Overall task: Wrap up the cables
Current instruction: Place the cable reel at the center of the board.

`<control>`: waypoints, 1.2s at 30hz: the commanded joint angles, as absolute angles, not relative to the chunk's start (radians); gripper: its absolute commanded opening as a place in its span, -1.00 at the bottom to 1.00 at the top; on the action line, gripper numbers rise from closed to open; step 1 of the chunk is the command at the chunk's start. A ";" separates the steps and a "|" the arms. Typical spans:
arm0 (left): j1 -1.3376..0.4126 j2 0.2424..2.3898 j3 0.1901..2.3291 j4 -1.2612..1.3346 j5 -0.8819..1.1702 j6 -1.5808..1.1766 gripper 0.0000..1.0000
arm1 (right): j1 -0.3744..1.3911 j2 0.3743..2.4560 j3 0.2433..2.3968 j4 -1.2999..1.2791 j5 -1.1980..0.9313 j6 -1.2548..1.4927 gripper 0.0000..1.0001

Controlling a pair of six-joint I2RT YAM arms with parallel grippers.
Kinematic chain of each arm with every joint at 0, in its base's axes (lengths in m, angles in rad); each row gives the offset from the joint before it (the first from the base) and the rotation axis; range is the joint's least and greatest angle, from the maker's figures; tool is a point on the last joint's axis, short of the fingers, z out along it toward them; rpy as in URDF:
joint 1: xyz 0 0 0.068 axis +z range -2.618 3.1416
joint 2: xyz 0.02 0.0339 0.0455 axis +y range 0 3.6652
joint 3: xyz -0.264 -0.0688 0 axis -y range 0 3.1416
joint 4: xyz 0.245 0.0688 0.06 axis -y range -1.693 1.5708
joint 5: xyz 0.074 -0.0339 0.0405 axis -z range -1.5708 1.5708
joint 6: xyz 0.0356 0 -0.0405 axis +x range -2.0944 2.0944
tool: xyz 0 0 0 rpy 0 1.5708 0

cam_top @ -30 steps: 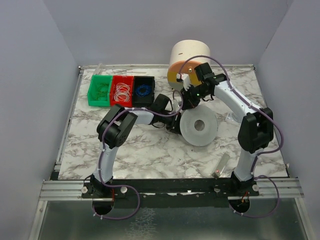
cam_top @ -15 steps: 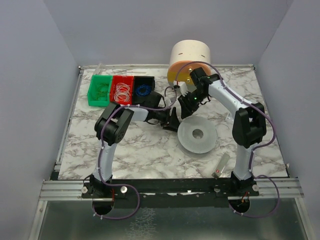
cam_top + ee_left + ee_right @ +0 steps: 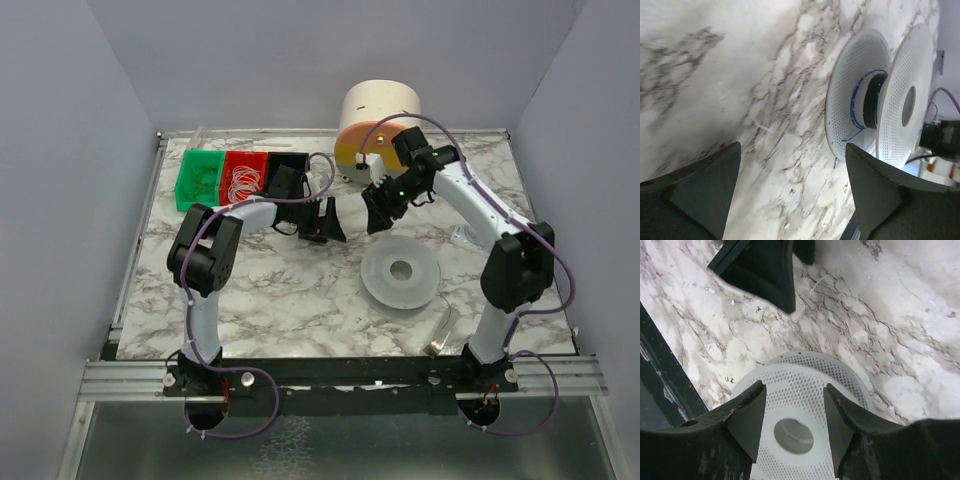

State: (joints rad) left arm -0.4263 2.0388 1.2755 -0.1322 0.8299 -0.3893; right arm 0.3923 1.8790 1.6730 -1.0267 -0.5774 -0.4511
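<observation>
Marble surface (image 3: 270, 290) carries a white perforated spool (image 3: 400, 272) lying flat. The left gripper (image 3: 792, 150) and right gripper (image 3: 794, 387) hang beside and above it, jaws wide and empty. Winding looks finished: the cable (image 3: 871, 106) sits in fine dark turns around the spool's hub.

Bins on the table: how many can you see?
3, in a row at the back left: the green bin, the red bin next to it, and the black bin at the right end, partly hidden behind the left arm.
</observation>
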 commanded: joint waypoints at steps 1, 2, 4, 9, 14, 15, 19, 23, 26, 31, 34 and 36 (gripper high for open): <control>-0.410 1.907 1.356 -0.347 0.635 -0.175 0.72 | 0.365 1.671 1.601 -1.063 -0.498 -0.562 0.10; -0.410 1.884 1.364 -0.367 0.604 -0.146 0.76 | 0.365 1.629 1.570 -1.082 -0.480 -0.610 0.09; -0.410 1.834 1.375 -0.411 0.570 -0.089 0.79 | 0.365 1.525 1.488 -1.114 -0.432 -0.753 0.08; -0.410 1.746 1.382 -0.537 0.534 0.045 0.79 | 0.368 1.196 1.224 -1.181 -0.309 -1.162 0.07; -0.410 1.668 1.366 -0.636 0.470 0.126 0.80 | 0.367 0.982 1.077 -1.266 -0.235 -1.545 0.14; -0.408 1.652 1.362 -0.652 0.463 0.144 0.81 | 0.367 0.943 1.038 -1.266 -0.231 -1.616 0.20; -0.407 1.589 1.328 -0.698 0.406 0.223 0.98 | 0.367 0.919 0.948 -1.304 -0.221 -1.799 0.16; -0.386 1.546 1.299 -0.736 0.385 0.268 0.98 | 0.367 0.894 0.870 -1.301 -0.204 -1.925 0.15; -0.360 1.517 1.271 -0.738 0.414 0.280 0.98 | 0.368 0.891 0.842 -1.309 -0.200 -1.982 0.11; -0.325 1.489 1.242 -0.716 0.462 0.262 0.98 | 0.369 0.902 0.800 -1.304 -0.179 -2.016 0.01; -0.319 1.487 1.237 -0.716 0.477 0.255 0.98 | 0.369 0.904 0.774 -1.310 -0.173 -2.034 -0.06; -0.316 1.489 1.236 -0.714 0.478 0.252 0.98 | 0.371 0.902 0.767 -1.329 -0.171 -2.054 -0.11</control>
